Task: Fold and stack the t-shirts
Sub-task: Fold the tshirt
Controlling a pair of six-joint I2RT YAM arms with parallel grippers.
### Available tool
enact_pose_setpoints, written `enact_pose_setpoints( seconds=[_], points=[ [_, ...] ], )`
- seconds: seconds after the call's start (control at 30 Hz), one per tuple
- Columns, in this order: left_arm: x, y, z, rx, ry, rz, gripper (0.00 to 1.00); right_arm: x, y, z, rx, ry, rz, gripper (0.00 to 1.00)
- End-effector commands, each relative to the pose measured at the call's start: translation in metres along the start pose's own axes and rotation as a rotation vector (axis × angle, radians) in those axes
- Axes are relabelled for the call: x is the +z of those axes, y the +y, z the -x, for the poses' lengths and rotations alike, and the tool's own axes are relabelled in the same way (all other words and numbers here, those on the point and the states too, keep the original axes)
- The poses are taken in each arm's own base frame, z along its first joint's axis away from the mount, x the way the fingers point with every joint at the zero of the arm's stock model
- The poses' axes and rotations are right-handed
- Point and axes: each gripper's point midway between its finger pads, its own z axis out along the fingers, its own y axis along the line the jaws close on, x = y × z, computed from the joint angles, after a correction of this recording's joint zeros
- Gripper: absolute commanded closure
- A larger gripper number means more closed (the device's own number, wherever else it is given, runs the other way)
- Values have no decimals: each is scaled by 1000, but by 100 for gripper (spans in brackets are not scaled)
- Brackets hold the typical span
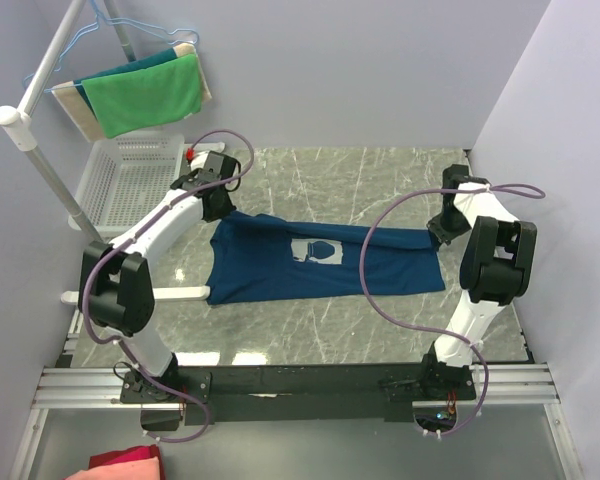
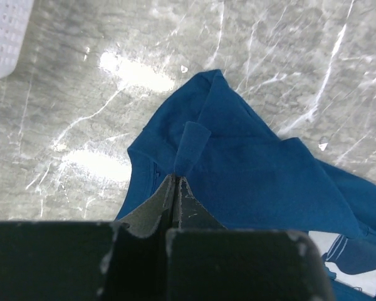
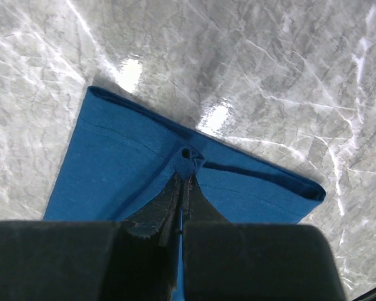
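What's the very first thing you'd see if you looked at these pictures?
A dark blue t-shirt with a pale print lies stretched across the middle of the marble table. The left jaws pinch its left end and the right jaws its right end. A bright green cloth hangs at the far left.

Seen from above, the left fingers (image 2: 161, 202) and right fingers (image 3: 164, 205) are hidden under their own wrists, as are the far left and far right corners of the t-shirt (image 1: 280, 270). Its print (image 1: 317, 252) is too small to read there and runs off the lower right edge of the left wrist view. A red cloth (image 1: 125, 464) is cut off by the bottom edge. The basket (image 1: 130, 180) sits partly behind the pole (image 1: 48, 175).
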Motion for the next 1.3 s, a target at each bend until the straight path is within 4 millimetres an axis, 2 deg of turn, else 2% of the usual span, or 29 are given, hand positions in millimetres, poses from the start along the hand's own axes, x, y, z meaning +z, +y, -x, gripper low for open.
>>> enact_pose_setpoints(
  seconds=[0.0, 0.13, 0.33, 0.6, 0.8, 0.93, 1.07, 1.17, 1.2, 1.23, 1.27],
  points=[
    [-18, 6, 15, -33, -59, 4, 99, -11, -10, 13, 48, -56, -6, 100],
    [-21, 10, 14, -43, -63, 7, 99, -11, -14, 13, 52, -58, -20, 100],
    [-17, 19, -8, -23, 12, 33, 99, -6, -19, 8, 48, -46, -39, 100],
    [-22, 29, -33, -17, 77, 25, 99, 0, -23, 8, 30, -35, -72, 99],
    [-21, 38, -48, -11, 114, 46, 99, -5, -33, 8, 63, -50, -101, 59],
    [-16, 38, -51, -9, 131, 61, 99, -10, -38, 11, 95, -77, -120, 52],
    [-8, 37, -57, 4, 161, 82, 99, -21, -30, 18, 111, -121, -86, 52],
    [-3, 39, -64, 10, 190, 100, 99, -39, -13, 22, 79, -183, -54, 53],
    [-3, 41, -68, 17, 210, 115, 93, -44, -7, 22, 64, -197, -44, 53],
    [1, 44, -73, 24, 228, 137, 88, -51, 3, 14, 24, -210, -37, 53],
    [2, 47, -77, 26, 242, 159, 82, -62, 12, 19, 24, -251, -25, 53]
  ],
)
